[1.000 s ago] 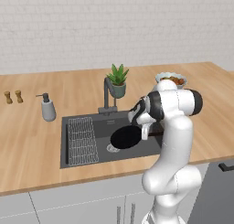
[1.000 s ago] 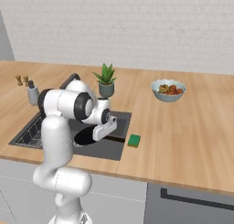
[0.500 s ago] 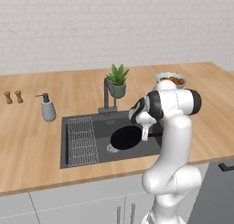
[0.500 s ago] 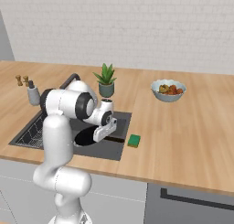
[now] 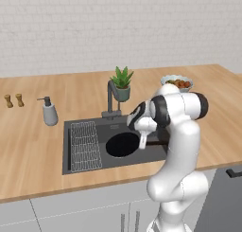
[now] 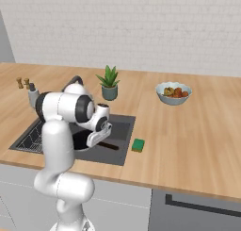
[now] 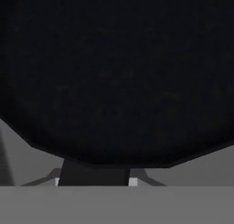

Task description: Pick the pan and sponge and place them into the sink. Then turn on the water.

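Half the pan [image 5: 122, 144] shows in sink [image 5: 85, 167], handle behind arm; claw [image 5: 143, 142] grip unclear; sponge [image 6: 138, 144] beside

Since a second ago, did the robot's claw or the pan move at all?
Yes, both moved left. The claw still hangs low over the sink, at the handle end of the pan, which is now further left in the basin. The sponge stays on the counter beside the sink. No water runs.
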Robot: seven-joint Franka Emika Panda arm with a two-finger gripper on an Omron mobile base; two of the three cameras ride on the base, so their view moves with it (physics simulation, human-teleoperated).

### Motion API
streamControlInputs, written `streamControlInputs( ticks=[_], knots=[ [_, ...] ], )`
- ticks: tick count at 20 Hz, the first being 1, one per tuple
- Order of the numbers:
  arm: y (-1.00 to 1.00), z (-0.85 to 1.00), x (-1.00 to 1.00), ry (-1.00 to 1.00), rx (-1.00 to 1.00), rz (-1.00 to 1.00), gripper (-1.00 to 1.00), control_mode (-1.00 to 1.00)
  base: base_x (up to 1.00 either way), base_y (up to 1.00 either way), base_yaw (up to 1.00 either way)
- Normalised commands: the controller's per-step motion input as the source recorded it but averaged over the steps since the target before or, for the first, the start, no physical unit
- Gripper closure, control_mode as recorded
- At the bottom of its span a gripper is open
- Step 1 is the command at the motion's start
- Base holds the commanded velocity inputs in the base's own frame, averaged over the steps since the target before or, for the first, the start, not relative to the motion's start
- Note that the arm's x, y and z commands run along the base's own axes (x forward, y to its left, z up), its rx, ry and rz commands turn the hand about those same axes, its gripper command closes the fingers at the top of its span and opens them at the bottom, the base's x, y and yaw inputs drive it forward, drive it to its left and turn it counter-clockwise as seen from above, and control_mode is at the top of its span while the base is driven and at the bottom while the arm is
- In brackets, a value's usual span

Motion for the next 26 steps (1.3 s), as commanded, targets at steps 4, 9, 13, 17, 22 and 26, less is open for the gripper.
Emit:
streamControlInputs(
  ticks=[4, 9, 13, 17, 22, 26],
  knots=[
    [0.45, -0.13, 0.09, -0.02, 0.09, 0.0, 1.0, -1.0, 0.0, 0.0, 0.0],
    [0.08, -0.52, 0.3, 0.0, 0.02, 0.0, 1.0, -1.0, 0.0, 0.0, 0.0],
    [0.0, -0.51, 0.32, -0.01, 0.01, 0.0, 1.0, -1.0, 0.0, 0.0, 0.0],
    [0.0, -0.42, 0.35, 0.0, 0.01, 0.0, 1.0, -1.0, 0.0, 0.0, 0.0],
    [0.0, -0.47, 0.36, 0.0, 0.0, 0.0, 1.0, -1.0, 0.0, 0.0, 0.0],
    [0.01, -0.2, 0.17, 0.01, 0.0, 0.0, 1.0, -1.0, 0.0, 0.0, 0.0]
  ],
)
